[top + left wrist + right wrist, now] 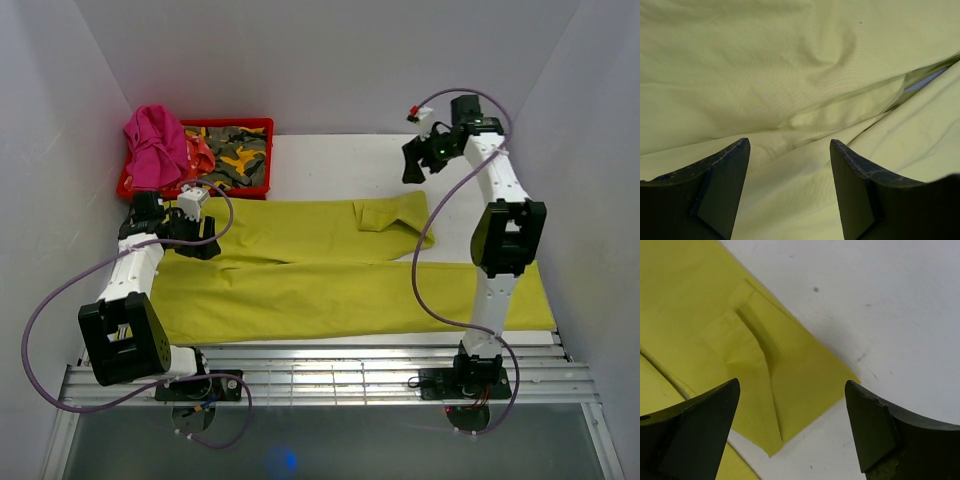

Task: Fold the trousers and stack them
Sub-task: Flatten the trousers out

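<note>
The lime yellow-green trousers lie spread flat across the white table, both legs running to the right. The upper leg is shorter, its end partly folded back. My left gripper is open, low over the waist end of the trousers, holding nothing. My right gripper is open and raised above the far right of the table, over the end of the upper leg. Its jaws are wide apart and empty.
A red bin at the back left holds a camouflage garment, and a pink cloth hangs over its left side. White walls close in both sides. A metal rail runs along the near edge.
</note>
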Available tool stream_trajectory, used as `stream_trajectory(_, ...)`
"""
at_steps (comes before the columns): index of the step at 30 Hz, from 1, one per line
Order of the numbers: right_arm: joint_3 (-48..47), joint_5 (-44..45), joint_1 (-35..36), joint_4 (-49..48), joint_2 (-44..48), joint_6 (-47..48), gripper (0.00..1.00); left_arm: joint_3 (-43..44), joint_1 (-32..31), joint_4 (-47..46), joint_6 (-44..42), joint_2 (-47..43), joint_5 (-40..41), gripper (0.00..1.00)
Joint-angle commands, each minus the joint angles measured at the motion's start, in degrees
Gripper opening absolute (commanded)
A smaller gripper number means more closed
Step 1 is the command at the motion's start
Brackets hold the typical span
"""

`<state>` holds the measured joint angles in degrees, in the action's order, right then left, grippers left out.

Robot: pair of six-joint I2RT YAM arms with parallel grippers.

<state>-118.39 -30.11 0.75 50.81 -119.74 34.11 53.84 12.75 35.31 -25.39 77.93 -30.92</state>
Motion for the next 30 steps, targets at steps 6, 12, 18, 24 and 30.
stream_trajectory(6, -1.85, 1.19, 14.36, 4.84, -7.51, 10.36, 0.90, 0.12, 0.17, 2.39, -1.42, -1.29, -2.66, 0.76)
stream_trajectory(12, -2.64, 5.14, 18.49, 5.00, -13.05, 10.63, 0.90, -0.41, 0.17, 2.83, -1.68, -0.94, -3.27, 0.76)
stream_trajectory(18, -0.44, 9.97, 19.72, 1.93, -14.11, 11.15, 0.90, -0.85, 0.17, 2.75, -2.21, -1.20, -2.92, 0.76)
stream_trajectory(24, -1.32, 10.16, 19.72, 3.77, -14.55, 13.09, 0.86, -1.29, 0.25, 2.31, -2.21, -1.11, -3.01, 0.76)
stream_trajectory(30, 2.11, 6.82, 19.37, 5.62, -8.68, 13.88, 0.22, -1.02, 0.25, 2.31, -2.03, -1.20, -2.48, 0.76)
